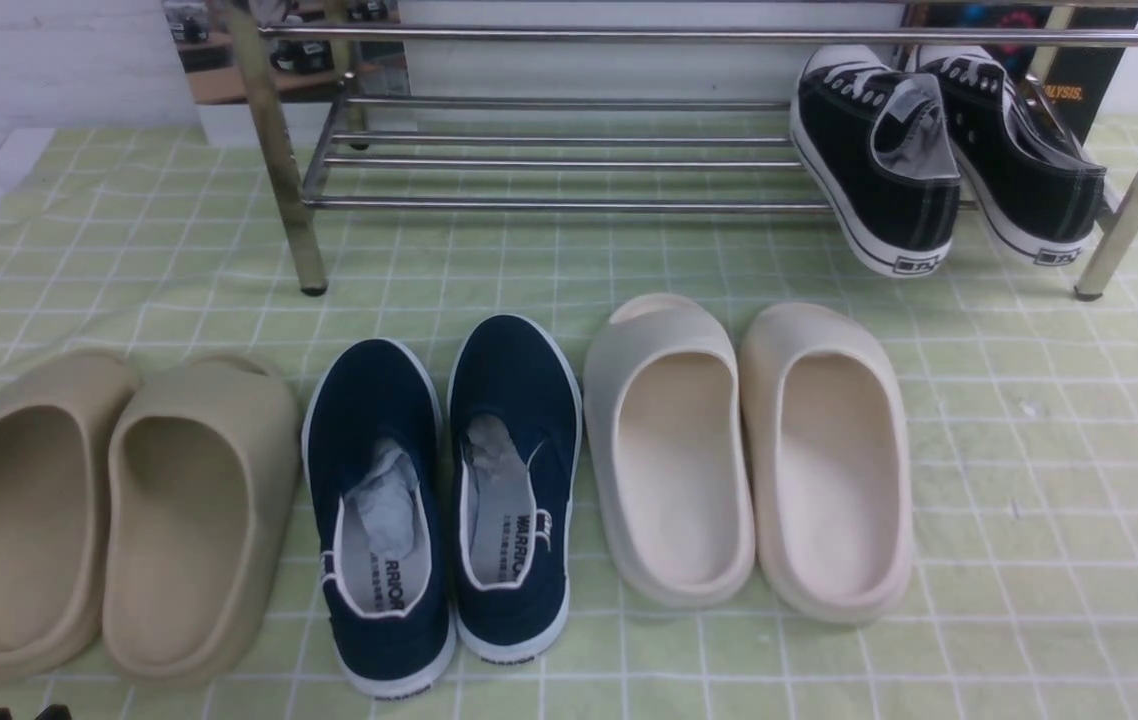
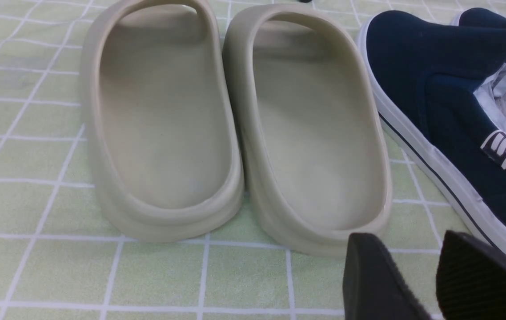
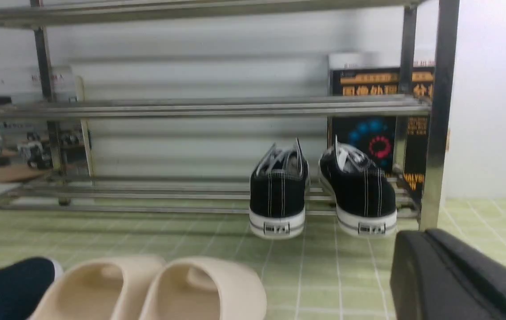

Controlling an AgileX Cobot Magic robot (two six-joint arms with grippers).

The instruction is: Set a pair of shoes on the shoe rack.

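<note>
The pair of shoes, two black lace-up sneakers (image 1: 879, 160) (image 1: 1019, 150) with white soles, rests side by side on the lowest tubes at the right end of the shoe rack (image 1: 569, 160), heels toward me and overhanging the front tube. The right wrist view shows both heels (image 3: 278, 195) (image 3: 362, 191) under the rack's shelf (image 3: 190, 108). My right gripper (image 3: 427, 233) is shut and empty, well above the cloth in front of the rack's right leg. My left gripper (image 2: 406, 249) is open and empty, near the tan slides; its tips (image 1: 26, 713) peek in at the bottom.
On the green checked cloth (image 1: 1029, 500) in front of the rack stand three pairs in a row: tan slides (image 1: 119, 510), navy slip-ons (image 1: 439, 490) and cream slides (image 1: 749, 450). A dark printed box (image 1: 1079, 80) stands behind the rack's right end.
</note>
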